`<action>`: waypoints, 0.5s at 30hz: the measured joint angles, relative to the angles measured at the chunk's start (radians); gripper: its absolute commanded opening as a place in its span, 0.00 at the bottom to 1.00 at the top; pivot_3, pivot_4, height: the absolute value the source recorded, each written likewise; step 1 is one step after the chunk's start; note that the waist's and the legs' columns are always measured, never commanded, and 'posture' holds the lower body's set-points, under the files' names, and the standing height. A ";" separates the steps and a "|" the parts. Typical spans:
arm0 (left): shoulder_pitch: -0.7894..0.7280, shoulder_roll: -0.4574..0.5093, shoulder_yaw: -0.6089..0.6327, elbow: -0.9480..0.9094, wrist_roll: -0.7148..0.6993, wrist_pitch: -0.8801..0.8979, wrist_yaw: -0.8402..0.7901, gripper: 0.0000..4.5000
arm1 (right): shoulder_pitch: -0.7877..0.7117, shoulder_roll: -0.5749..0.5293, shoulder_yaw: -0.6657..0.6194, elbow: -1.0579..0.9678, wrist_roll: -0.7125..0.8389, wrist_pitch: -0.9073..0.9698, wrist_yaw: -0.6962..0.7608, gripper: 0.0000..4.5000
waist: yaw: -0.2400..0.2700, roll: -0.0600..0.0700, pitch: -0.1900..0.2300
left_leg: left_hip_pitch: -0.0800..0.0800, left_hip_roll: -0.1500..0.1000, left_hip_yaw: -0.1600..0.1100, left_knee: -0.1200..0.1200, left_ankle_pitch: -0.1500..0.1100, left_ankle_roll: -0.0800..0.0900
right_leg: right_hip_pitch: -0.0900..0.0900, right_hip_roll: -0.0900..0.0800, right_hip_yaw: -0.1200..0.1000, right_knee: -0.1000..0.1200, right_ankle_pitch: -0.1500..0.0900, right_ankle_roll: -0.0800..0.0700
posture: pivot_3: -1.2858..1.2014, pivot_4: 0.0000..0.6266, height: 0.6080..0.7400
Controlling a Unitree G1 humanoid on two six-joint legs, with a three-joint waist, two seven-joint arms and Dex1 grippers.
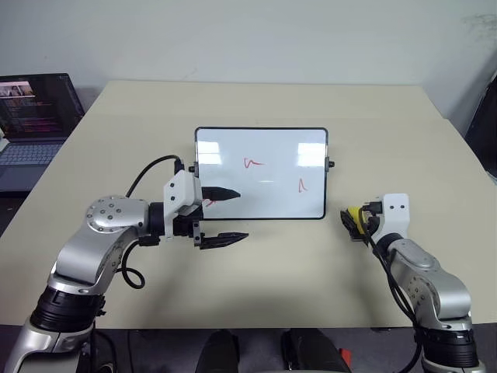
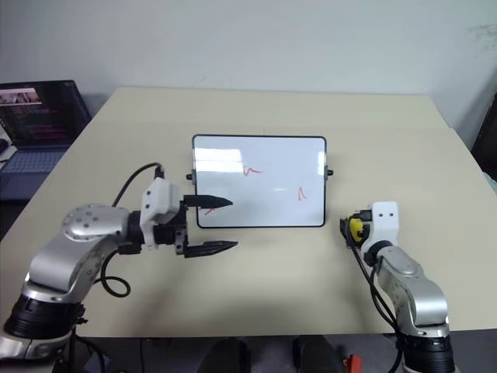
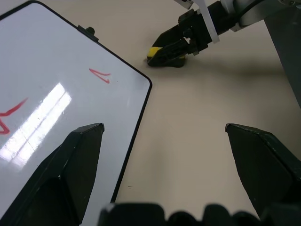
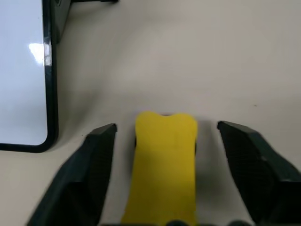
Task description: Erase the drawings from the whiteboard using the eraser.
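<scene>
Yellow eraser (image 4: 164, 165) lies on the table (image 1: 311, 272) just beside the whiteboard's (image 1: 264, 190) right edge, sitting between the fingers of my right gripper (image 4: 164, 155). Jaws there are apart, gap showing on both sides of the block, so not clamped yet. Risk: if I close off-centre one finger hits first and shoves or twists the eraser, or it pops out of a shallow pinch. It's also close to the board frame, so a nudge could push it against the edge. Red drawings (image 1: 254, 163) all unerased, one partly hidden behind my left gripper (image 1: 225, 216). Left gripper hangs wide open over the board's lower left corner, one finger above the white surface; if it drops it could shift the board or smear the marker
</scene>
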 measured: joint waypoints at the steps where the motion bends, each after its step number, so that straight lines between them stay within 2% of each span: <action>1: 0.004 0.000 0.000 -0.001 0.001 0.000 0.002 1.00 | -0.003 0.003 0.001 0.004 -0.005 -0.005 0.004 0.55 | 0.001 0.000 0.000 | 0.000 0.000 0.000 0.000 0.000 0.000 | 0.000 0.000 0.000 0.000 0.000 0.000 | 0.52 0.24 1.00; 4: 0.015 0.000 0.002 -0.006 0.002 0.001 0.018 1.00 | -0.007 0.013 0.001 0.015 -0.015 -0.012 0.011 0.31 | 0.001 0.000 0.000 | 0.000 0.000 -0.001 0.000 0.000 0.000 | 0.000 0.000 0.000 0.000 0.000 0.000 | 0.52 0.24 1.00; 6: 0.021 0.000 0.010 -0.011 0.002 0.004 0.028 1.00 | -0.008 0.013 -0.001 0.015 -0.023 -0.017 0.015 0.23 | 0.001 0.000 0.000 | 0.000 0.000 -0.001 0.000 0.000 0.000 | 0.000 0.000 0.000 0.000 0.000 0.000 | 0.52 0.24 1.00; 10: 0.080 0.005 0.061 -0.030 0.001 0.030 0.069 1.00 | -0.004 -0.005 -0.017 -0.002 -0.022 -0.016 0.042 0.23 | -0.001 0.000 0.000 | 0.000 0.000 -0.001 0.000 0.000 0.000 | 0.000 0.000 0.000 0.000 0.000 0.000 | 0.52 0.24 1.00; 15: 0.219 0.025 0.118 -0.048 0.002 0.078 0.111 1.00 | 0.010 -0.085 -0.055 -0.111 0.019 0.001 0.134 0.22 | -0.001 0.001 0.001 | 0.000 0.001 -0.003 0.000 0.000 0.000 | 0.000 0.000 0.000 0.000 0.000 0.000 | 0.52 0.24 1.00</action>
